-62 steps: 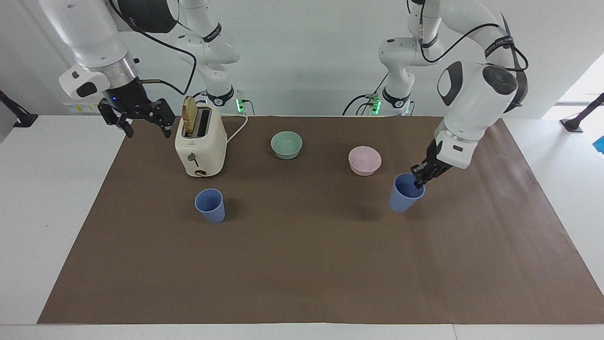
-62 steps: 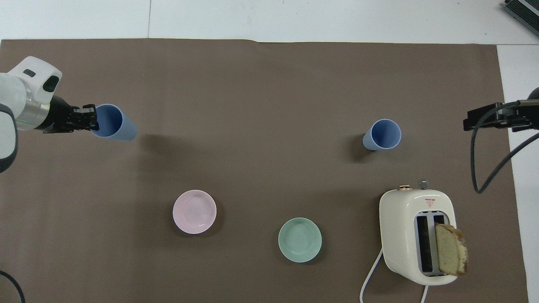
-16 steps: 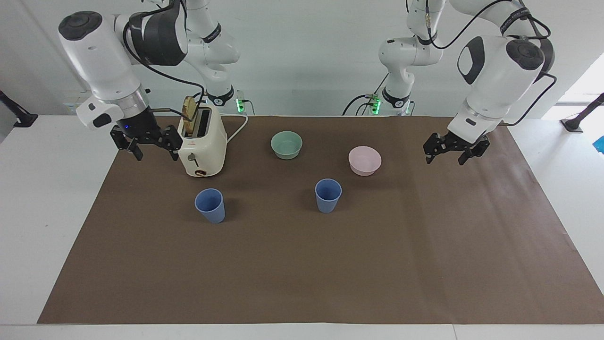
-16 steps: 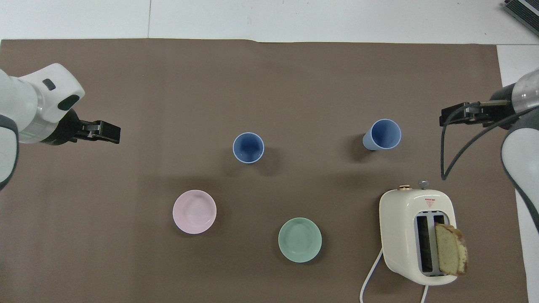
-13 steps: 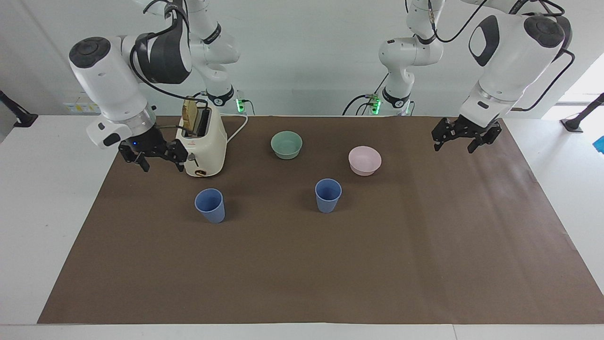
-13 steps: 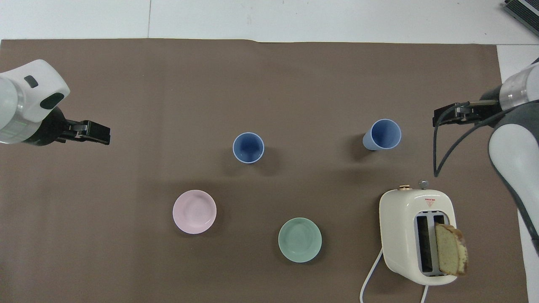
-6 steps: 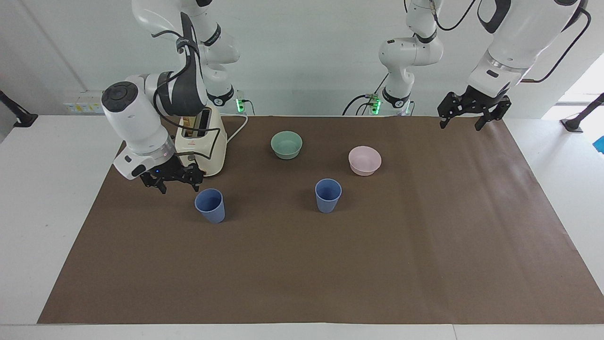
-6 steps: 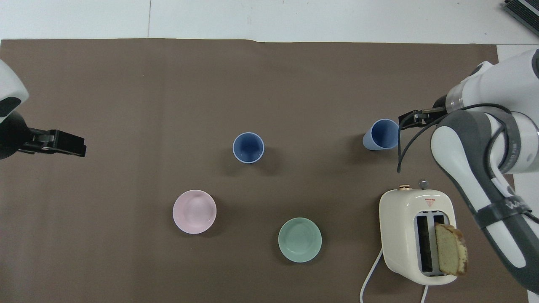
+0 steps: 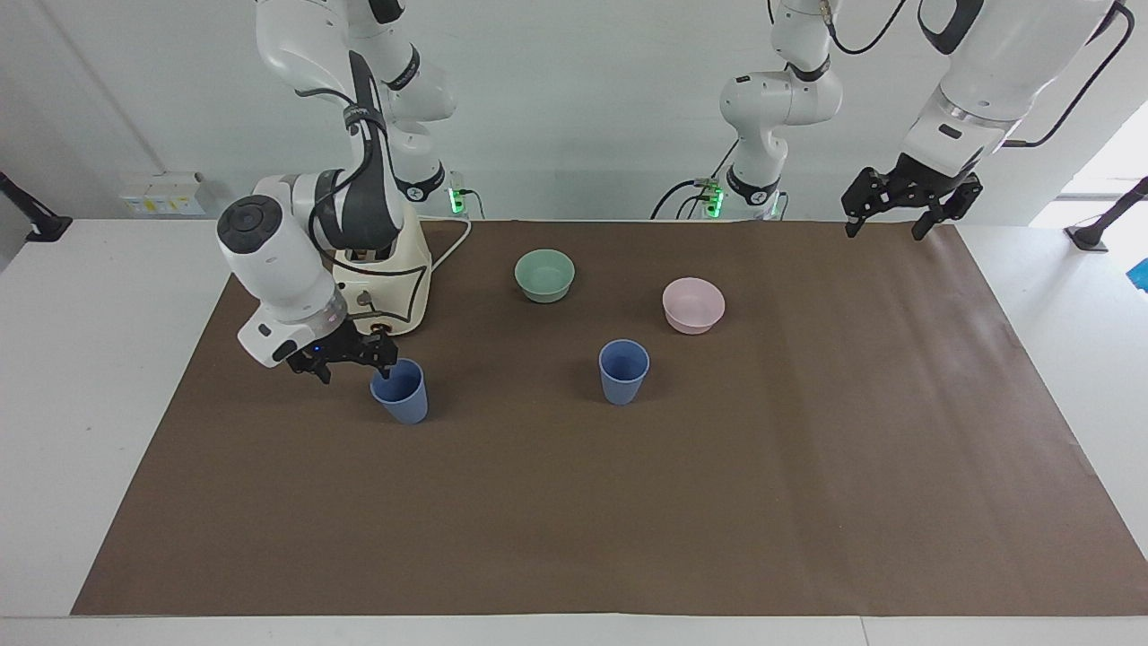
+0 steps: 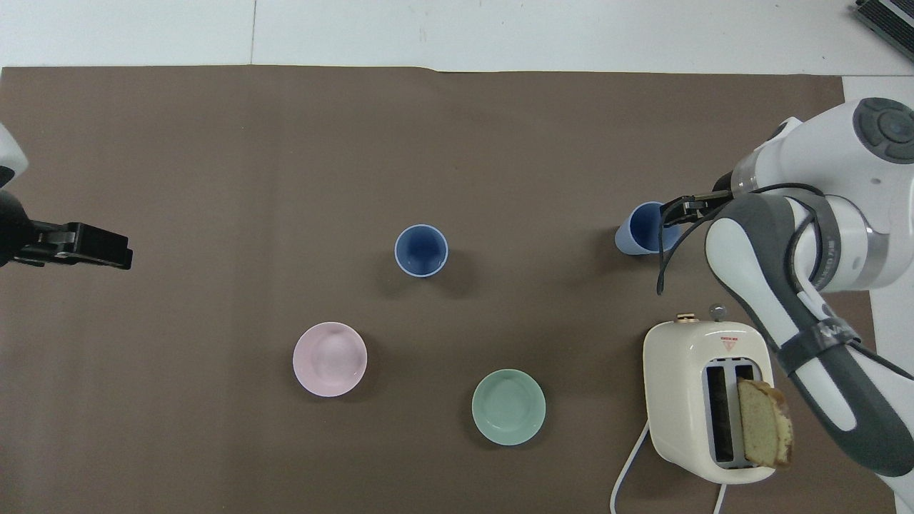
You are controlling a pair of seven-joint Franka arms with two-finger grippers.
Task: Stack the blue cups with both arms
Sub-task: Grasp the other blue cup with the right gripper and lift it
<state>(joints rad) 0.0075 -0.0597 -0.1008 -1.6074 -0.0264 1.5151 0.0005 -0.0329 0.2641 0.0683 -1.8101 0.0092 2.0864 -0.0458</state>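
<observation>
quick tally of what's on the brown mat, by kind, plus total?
Blue cups: 2
Bowls: 2, mint-green bowl, pink bowl
Toaster: 1
Bread slice in the toaster: 1
Total: 6

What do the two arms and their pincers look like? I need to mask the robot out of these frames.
Both arms are glossy white rounded segments with dark grey joint caps and bands. The right arm has a silver wrist ring, a black cable looping along it and small lettering on a grey band. The left arm also trails a black cable. The right pincer and left pincer are black, with two fingers each.
</observation>
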